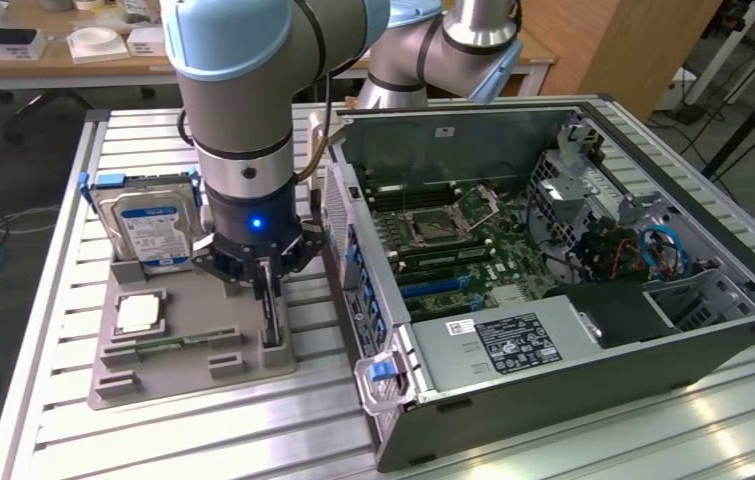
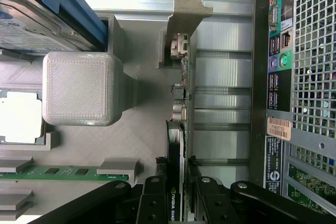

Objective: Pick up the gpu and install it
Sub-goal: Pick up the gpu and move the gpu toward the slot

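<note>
The open computer case [image 1: 457, 135] fills the slatted table's [image 1: 57, 200] far side in the exterior view's right, its perforated rear panel [image 2: 315, 51] just beside the grey tray [image 1: 177, 378]. On that tray the hard drive [image 1: 150, 230] stands at the back edge, and the gpu [image 2: 181, 103] stands on edge in its slot along the edge nearest the case, bracket [image 2: 189, 9] outermost. The gripper [image 2: 178, 169] has its fingers [image 2: 153, 195] drawn narrow against both card faces, clear of that end, with the processor [image 1: 138, 313] and memory stick [image 2: 63, 172] alongside.

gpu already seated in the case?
No, the gpu stands on edge in the gray tray, outside the computer case, with the end effector down over it.
</note>
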Motion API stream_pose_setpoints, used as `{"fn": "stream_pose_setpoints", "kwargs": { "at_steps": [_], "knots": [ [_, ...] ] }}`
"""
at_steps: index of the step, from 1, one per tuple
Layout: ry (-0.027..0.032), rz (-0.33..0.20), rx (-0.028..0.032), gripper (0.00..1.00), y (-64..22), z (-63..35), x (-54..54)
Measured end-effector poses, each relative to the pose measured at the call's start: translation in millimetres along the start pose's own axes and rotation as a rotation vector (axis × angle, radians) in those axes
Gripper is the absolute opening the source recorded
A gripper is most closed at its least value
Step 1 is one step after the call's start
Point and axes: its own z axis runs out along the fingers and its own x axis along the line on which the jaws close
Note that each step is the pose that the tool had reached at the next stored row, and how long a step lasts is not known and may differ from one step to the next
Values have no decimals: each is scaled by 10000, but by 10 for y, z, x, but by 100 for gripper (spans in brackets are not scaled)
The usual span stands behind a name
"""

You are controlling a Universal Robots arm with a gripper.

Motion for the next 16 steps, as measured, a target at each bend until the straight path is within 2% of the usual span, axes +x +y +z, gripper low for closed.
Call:
{"fn": "stream_pose_setpoints", "kwargs": {
  "at_steps": [7, 16],
  "knots": [
    [1, 0, 1, 26, 1, -20, 0],
    [0, 0, 1, 26, 5, -117, -3]
  ]
}}
